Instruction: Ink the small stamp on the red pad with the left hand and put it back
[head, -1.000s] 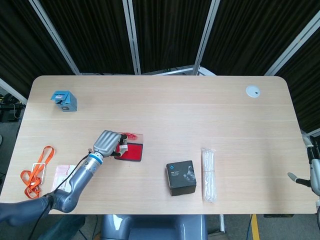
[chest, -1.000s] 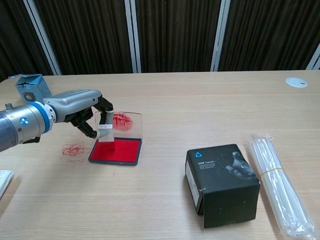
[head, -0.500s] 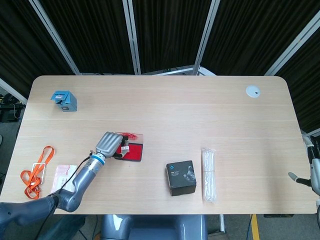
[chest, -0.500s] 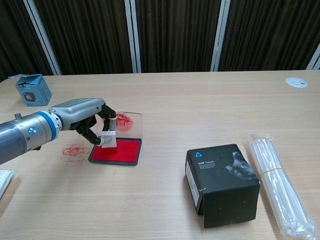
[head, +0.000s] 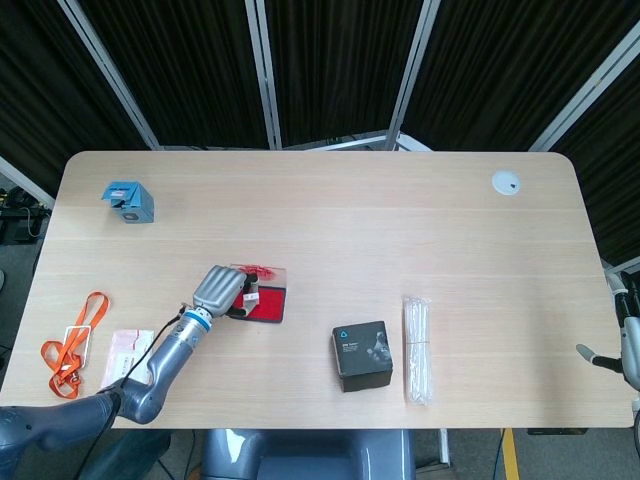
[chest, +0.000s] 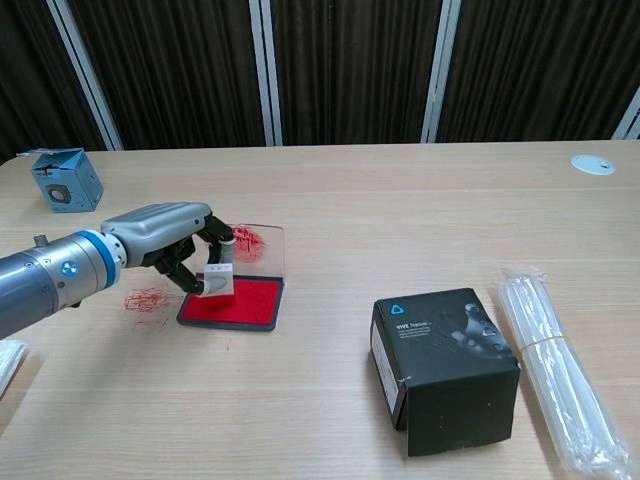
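The black box (chest: 445, 368) near the front of the table carries the only print that can be read. On its top face, in the chest view, a small blue triangle logo stands at the left, and beside it there is a line of small white letters that seems to start with "VIVE"; the rest of this line is too small to read. A picture of some device fills the right part of the same face.

The blue box (chest: 64, 179) at the far left shows a round grey drawing on its side, but no letters can be read there.
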